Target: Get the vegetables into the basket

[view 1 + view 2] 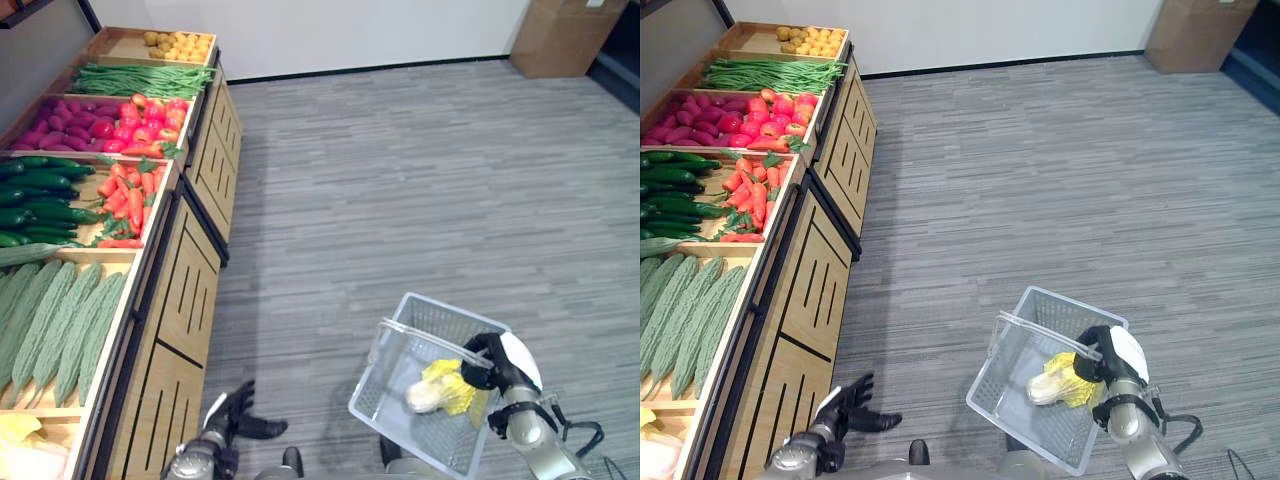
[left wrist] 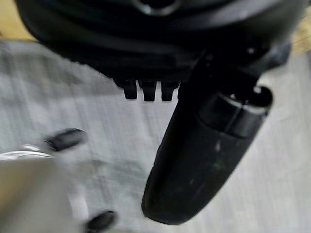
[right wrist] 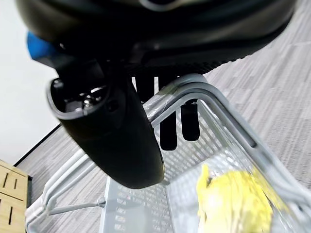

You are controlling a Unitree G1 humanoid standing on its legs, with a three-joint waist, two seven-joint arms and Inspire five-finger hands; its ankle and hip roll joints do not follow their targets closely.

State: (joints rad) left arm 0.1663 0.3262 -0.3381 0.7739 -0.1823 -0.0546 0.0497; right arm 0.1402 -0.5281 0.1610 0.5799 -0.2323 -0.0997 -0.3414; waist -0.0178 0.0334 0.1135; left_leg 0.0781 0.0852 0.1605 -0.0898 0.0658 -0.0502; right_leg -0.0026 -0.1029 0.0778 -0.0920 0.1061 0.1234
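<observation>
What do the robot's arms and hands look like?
Both arms are silver-grey metal tubes. The left hand is dark, with a white cover, thin fingers and a fat rounded thumb. The right hand is dark too, with a white cover on it and a small blue patch.

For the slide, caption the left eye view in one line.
Right hand grips the handle of the plastic basket holding a yellow cabbage; left hand hangs open beside the vegetable stand.

head pair: high, looking down, far off; both share the produce shelf, grey floor and basket | left wrist: very close along left hand, facing floor | right wrist: very close along right hand, facing the basket's handle
</observation>
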